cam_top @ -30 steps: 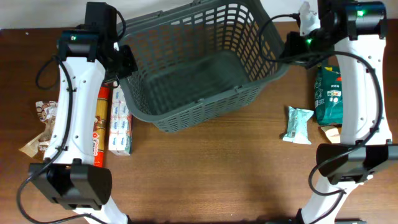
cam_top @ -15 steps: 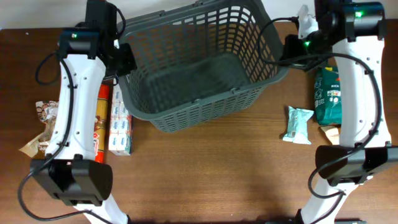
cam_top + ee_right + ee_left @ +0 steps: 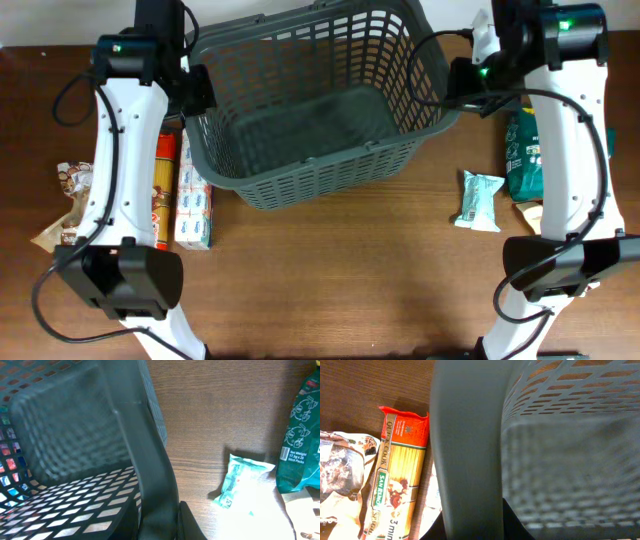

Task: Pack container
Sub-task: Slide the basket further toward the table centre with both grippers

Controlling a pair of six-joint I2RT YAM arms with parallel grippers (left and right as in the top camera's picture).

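The left end effector (image 3: 198, 88), nearly closed, pinches the left rim of the dark-grey basket (image 3: 320, 180); the right end effector (image 3: 462, 85), just as tight, pinches its right rim. Both arms reach far across the counter (image 3: 350, 280), the basket between them.

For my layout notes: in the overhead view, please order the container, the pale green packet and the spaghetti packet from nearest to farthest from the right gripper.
1. container: right gripper holds its rim.
2. pale green packet: on the right side.
3. spaghetti packet: far left side.
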